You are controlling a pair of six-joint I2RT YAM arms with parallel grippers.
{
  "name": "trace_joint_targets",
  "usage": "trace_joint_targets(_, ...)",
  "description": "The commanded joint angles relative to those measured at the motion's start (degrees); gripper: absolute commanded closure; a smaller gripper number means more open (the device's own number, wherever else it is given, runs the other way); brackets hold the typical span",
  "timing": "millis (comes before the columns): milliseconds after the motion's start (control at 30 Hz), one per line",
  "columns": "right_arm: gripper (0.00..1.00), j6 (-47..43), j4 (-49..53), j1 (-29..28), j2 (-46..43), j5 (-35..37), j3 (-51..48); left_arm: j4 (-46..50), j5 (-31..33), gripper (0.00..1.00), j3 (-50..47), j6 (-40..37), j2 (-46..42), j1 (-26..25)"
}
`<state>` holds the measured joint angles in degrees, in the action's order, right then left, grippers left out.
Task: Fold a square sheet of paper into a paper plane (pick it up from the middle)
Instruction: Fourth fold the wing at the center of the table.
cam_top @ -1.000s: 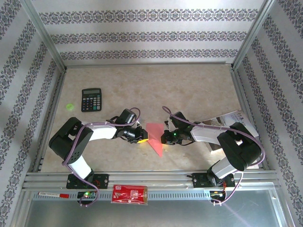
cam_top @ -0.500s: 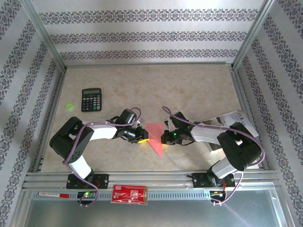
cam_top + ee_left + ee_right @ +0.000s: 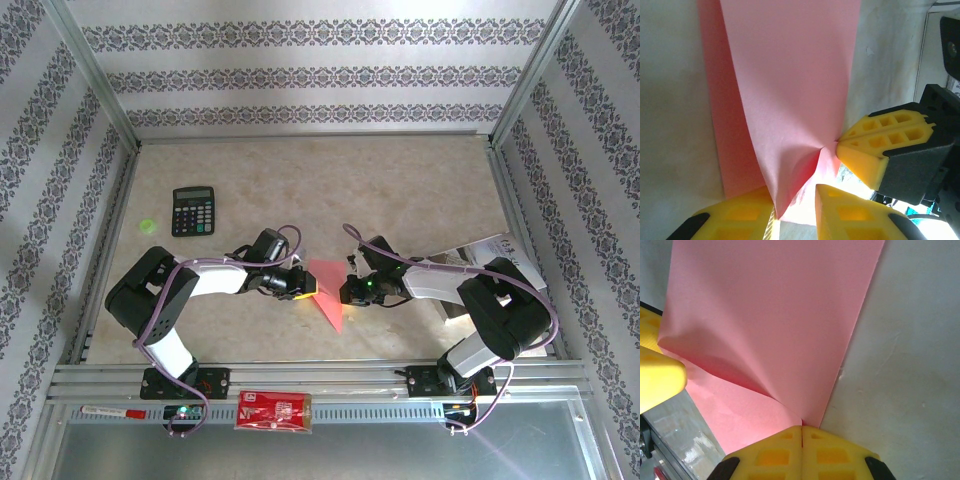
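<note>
The right gripper (image 3: 801, 430), its yellow fingers pressed tight together, pinches one long edge of the pink sheet of paper (image 3: 775, 315). From those fingertips the sheet spreads straight ahead, a flap lifted and curling off the layer beneath. Directly opposite, at the far edge, sits the left gripper (image 3: 795, 197). Its jaws stand apart, and a peaked corner of the raised flap dips into the gap. One finger appears to touch the paper, but no pinch is made.

From above, the sheet is a tapered shape lying between the two tools. Its long axis runs crosswise to the line joining them, with the wide end away from the arm bases and the narrow point toward them. Each gripper is at the paper, one per side, and only the right has hold. The next fold looks to depend on the left closing on its flap and carrying it across that axis toward the right gripper. The beige table (image 3: 900, 365) lies beneath.
</note>
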<state>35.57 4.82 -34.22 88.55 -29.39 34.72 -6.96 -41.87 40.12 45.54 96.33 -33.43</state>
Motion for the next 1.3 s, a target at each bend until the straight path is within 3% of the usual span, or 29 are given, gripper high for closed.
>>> trace_joint_targets(0, 1.0, -1.4, 1.16, 0.55, 0.96, 0.12, 0.0, -1.61, -1.21, 0.77, 0.23, -2.8, 0.15, -0.32)
trace_joint_targets(300, 1.0, -2.21, 1.09, 0.82, 0.92, -0.39, 0.35, -0.94, 0.1, 0.88, 0.22, -2.25, 0.61, -0.09)
trace_joint_targets(533, 0.82, -5.08, 2.96, 1.46, -2.02, -0.11, 3.08, -2.06, 4.61, 1.0, -2.81, 4.47, -2.39, -0.14)
trace_joint_targets(700, 0.67, -8.13, 4.84, 1.97, -5.2, 1.69, 5.68, 2.71, 9.12, 1.0, -2.79, 6.27, -6.98, -0.3)
trace_joint_targets(867, 0.65, -14.9, 11.9, 1.79, -5.83, 9.53, 12.46, 7.91, 13.06, 1.0, -1.16, 6.35, -9.06, -0.14)
trace_joint_targets(1000, 0.6, -18.93, 16.23, 1.7, -4.79, 16.06, 18.34, 6.77, 13.55, 1.0, -0.57, 8.07, -7.34, -0.16)
trace_joint_targets(1067, 0.52, -20.44, 17.93, 1.7, -4.09, 18.58, 20.81, 4.92, 13.76, 1.0, -0.88, 9.72, -6.32, -0.12)
trace_joint_targets(1167, 0.42, -20.61, 18.62, 2.06, -4.32, 18.02, 21.95, 3.76, 13.71, 1.0, -0.77, 11.35, -5.72, -0.24)
trace_joint_targets(1267, 0.41, -19.43, 17.27, 0.27, -6.5, 17.83, 19.86, 5.37, 14.72, 1.0, -0.29, 12.45, -6.49, -0.33)
